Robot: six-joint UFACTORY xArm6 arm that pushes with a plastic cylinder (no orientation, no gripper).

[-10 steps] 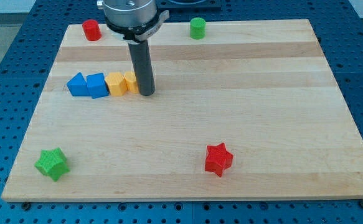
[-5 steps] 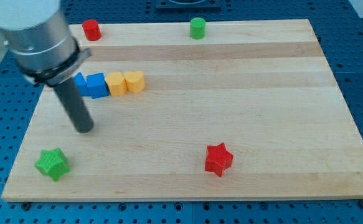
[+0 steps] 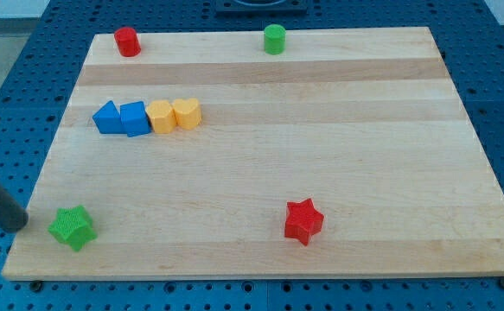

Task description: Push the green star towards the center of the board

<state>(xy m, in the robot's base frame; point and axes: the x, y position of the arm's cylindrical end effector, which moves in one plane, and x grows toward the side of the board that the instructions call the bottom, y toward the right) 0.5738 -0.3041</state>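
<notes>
The green star (image 3: pixel 72 227) lies near the board's bottom left corner. My tip (image 3: pixel 16 225) is at the view's left edge, just off the board's left side, level with the green star and a short gap to its left, not touching it. Only the lower part of the dark rod shows.
A red star (image 3: pixel 303 221) lies at the bottom middle-right. A row of a blue triangle (image 3: pixel 107 117), blue block (image 3: pixel 135 118), yellow block (image 3: pixel 160 116) and yellow heart (image 3: pixel 186 113) sits upper left. A red cylinder (image 3: pixel 128 41) and green cylinder (image 3: pixel 274 39) stand by the top edge of the wooden board (image 3: pixel 321 155).
My tip has swept from beside the yellow heart down and to the left, past the board's left edge, ending left of the green star. No block has moved.
</notes>
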